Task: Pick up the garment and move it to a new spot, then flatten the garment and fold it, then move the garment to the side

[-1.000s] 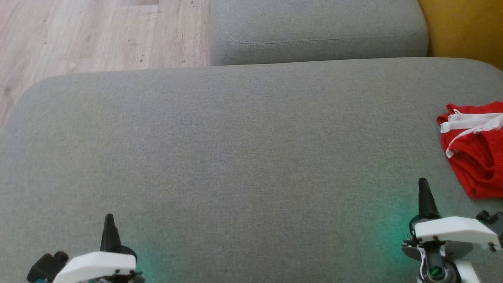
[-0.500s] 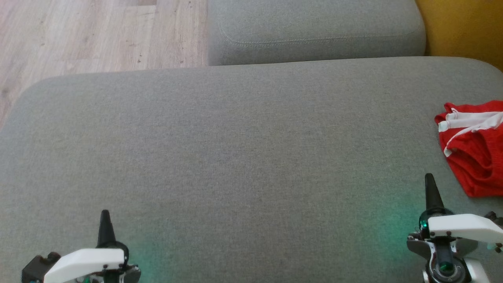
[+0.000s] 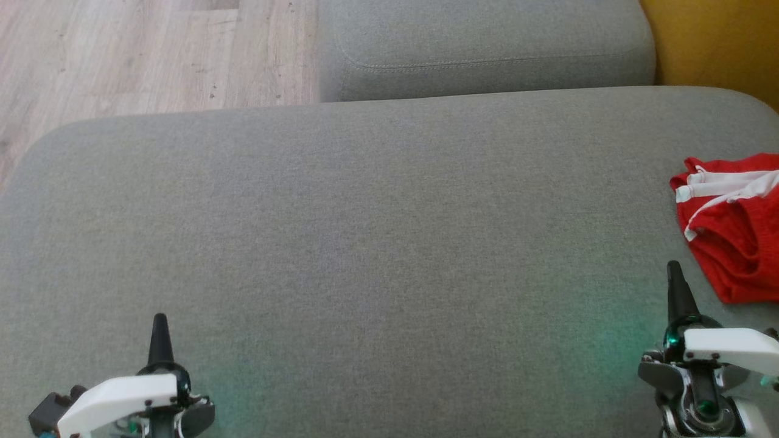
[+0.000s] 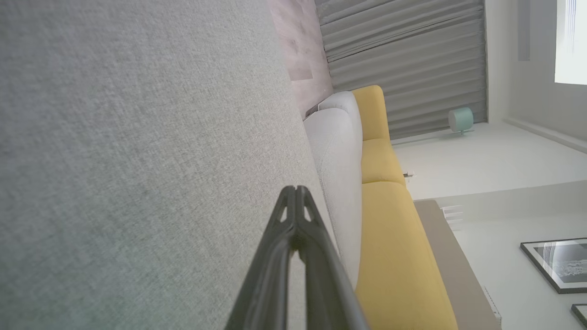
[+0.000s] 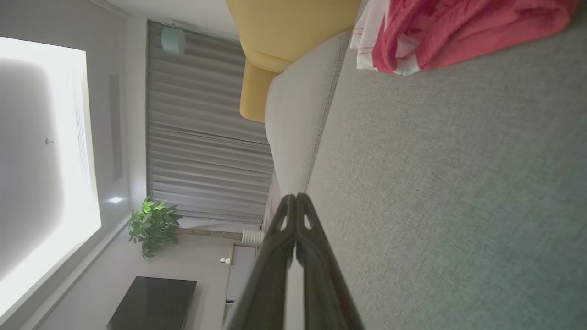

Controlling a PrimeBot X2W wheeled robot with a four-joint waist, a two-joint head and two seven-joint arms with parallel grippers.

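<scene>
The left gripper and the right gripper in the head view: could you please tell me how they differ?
The right gripper reaches further up the head view than the left gripper. The right gripper sits close beside the red garment, not touching it; the left gripper is far from it, over the grey cushion. Both have jaws shut on nothing and point up the view.
</scene>
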